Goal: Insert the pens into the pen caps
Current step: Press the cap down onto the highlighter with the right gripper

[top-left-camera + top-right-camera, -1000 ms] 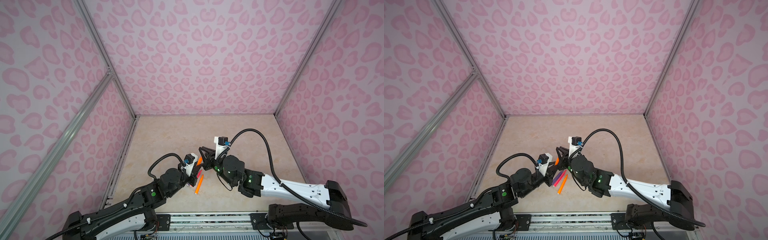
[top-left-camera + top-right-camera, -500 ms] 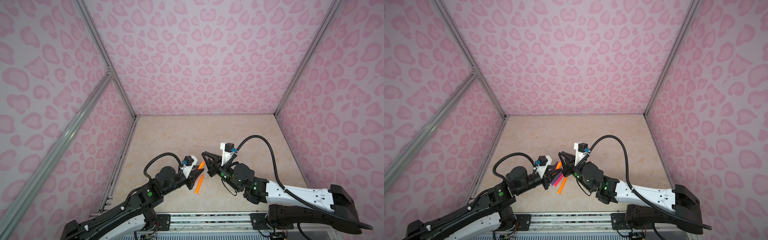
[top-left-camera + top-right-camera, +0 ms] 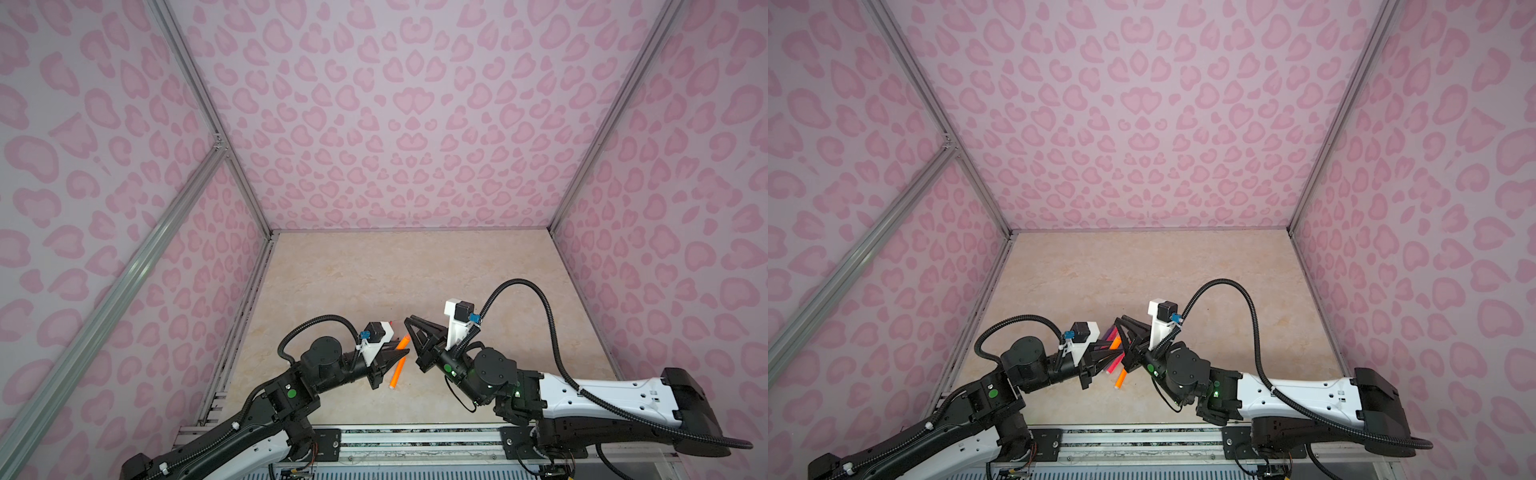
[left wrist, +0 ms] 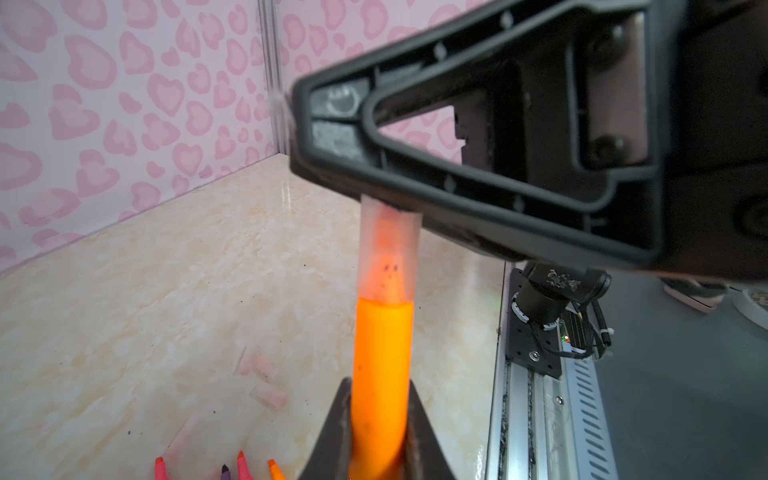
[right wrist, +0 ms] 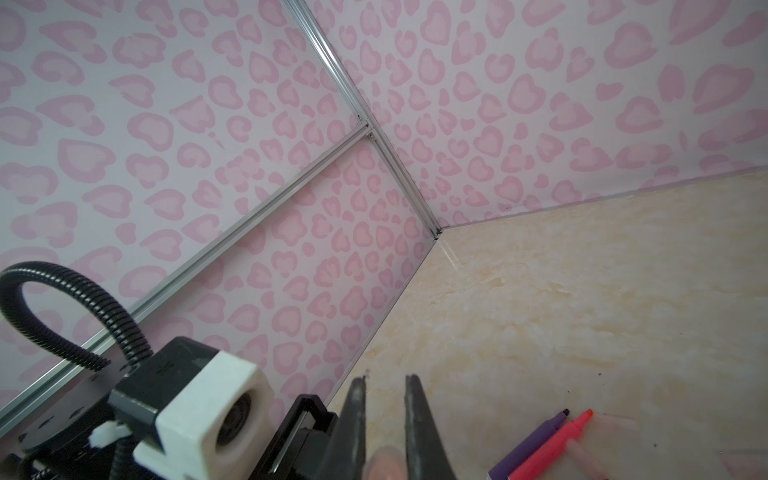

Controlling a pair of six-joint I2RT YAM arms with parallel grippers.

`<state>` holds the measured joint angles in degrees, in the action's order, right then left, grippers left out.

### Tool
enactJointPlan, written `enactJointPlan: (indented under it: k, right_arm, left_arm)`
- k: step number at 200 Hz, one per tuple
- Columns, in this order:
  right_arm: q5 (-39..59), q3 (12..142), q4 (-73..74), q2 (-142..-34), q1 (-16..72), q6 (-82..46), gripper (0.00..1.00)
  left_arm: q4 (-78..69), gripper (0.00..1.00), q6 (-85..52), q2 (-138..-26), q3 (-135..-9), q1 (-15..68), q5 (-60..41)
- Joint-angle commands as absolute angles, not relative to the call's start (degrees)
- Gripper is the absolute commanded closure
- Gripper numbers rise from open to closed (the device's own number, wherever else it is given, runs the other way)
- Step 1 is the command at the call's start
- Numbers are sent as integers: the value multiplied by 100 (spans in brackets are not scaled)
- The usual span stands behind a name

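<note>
On the near side, about centre: left gripper (image 4: 379, 399) clamped on the orange pen (image 4: 382, 353), right gripper (image 5: 385, 384) pinching the clear pen cap (image 4: 388, 253) over its tip. Push straight along the pen's axis, without tilt, until seated; avoid crushing the thin cap.

**Pink Print Walls Around a Marbled Top**

A beige marbled tabletop (image 3: 374, 270) spreads beneath and beyond the left gripper (image 3: 404, 353) and right gripper (image 3: 409, 326). Pink heart-print walls (image 3: 395, 124) stand well past both, joined by aluminium posts (image 3: 244, 187). A slotted metal rail (image 3: 415, 432) lies in front of them.
</note>
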<state>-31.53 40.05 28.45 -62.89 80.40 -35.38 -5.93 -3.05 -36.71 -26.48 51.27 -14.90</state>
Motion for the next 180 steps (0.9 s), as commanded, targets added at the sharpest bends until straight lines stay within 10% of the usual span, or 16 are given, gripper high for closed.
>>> enactJointPlan:
  k: [1,180]
  right_arm:
    - [-3302,4050,1718,-6408,8491,-3703,100]
    - [-4423,4842,679,-7479,8707,-4469,100]
  left_arm:
    - [-1738,96,-532,-3534,-2664,5047,-209]
    - [-1441,96,-903,-4204,-3209,5089,2184]
